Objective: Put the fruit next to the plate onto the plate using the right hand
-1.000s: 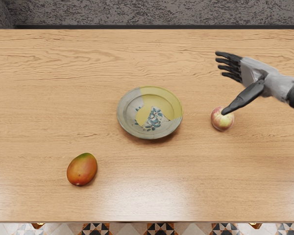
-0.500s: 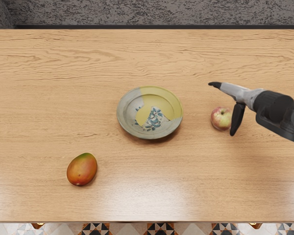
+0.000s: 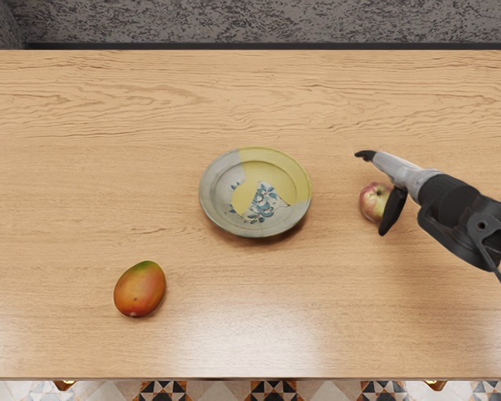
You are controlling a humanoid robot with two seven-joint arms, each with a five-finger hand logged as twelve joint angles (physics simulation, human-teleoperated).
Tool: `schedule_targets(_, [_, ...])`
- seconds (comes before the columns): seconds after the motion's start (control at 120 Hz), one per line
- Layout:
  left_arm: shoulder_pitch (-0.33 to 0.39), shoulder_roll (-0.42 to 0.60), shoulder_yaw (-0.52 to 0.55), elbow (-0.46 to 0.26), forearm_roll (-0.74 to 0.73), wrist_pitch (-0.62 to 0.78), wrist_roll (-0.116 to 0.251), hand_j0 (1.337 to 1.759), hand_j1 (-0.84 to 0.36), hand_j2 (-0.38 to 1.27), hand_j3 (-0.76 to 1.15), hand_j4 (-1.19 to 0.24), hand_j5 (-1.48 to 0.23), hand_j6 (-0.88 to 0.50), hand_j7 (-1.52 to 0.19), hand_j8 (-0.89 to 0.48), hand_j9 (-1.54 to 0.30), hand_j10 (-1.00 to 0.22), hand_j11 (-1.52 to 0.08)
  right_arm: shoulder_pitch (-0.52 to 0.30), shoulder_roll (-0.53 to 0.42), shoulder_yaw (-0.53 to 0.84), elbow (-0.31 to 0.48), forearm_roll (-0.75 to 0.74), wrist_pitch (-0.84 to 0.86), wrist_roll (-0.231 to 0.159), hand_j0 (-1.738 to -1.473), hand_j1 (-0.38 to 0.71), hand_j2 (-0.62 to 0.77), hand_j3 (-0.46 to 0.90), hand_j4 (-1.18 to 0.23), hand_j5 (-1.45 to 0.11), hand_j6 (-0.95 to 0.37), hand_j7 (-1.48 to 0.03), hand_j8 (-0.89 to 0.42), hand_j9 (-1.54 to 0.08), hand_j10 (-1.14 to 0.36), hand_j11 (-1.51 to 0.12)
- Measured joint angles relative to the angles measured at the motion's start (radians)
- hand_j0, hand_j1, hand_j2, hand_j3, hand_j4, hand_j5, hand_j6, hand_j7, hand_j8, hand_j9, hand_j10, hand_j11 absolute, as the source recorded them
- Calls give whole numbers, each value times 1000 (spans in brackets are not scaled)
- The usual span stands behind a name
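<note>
Apple (image 3: 372,201) first: it's sitting on the table (image 3: 150,125) a bit to the right of the plate (image 3: 210,194), near it but clearly apart, so your task fruit is not on the plate yet. Your right hand (image 3: 403,178) comes in from the right edge, with the dark forearm running down toward the lower right corner, and you're seeing the hand pretty much edge-on. The fingers (image 3: 374,158) are stretched out straight toward the left, passing over the far side of the apple. The thumb (image 3: 392,211) hangs down on the apple's right side and overlaps its edge in the picture. So the fingers are wide, not clamped on anything, and the apple sits in the gap between thumb and fingers. Whether the thumb actually touches the apple's skin, you can't tell from this angle. The plate is roughly mid-table, with a greyish rim, a yellow patch and a blue pattern inside. Down at the near left there's a mango (image 3: 139,288), red-orange going green at one end, lying on the wood well apart from both the plate and your hand.
</note>
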State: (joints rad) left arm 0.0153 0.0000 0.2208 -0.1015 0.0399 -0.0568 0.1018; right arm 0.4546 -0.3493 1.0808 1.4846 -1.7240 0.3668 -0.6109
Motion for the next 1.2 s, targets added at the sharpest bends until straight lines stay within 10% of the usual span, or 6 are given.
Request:
schedule_targets(0.442, [0,0,0,0,0,0,0,1658,336,2,0,-11,-15,-12,-14,-11,-14,-11,-14,-11,-50,5,-3,182,-6,0,-1657,145,-37,0,-446,-564,-406,-570,-359,-571,-403,-571])
schedule_targets(0.95, [0,0,0,0,0,0,0,1658,336,2,0,-12,-15,-12,-15,-12,-15,-12,-15,-11,-65,30,-16,305,-6,-1,-1645,179,74,0,-689,-803,-343,-849,-253,-829,-336,-835])
schedule_targets(1.2, [0,0,0,0,0,0,0,1658,336,2,0,-11,-15,-12,-15,-12,-15,-11,-15,135,-56,24,-17,486,8,-1,-1648,136,68,0,-683,-873,-412,-878,-283,-878,-369,-880])
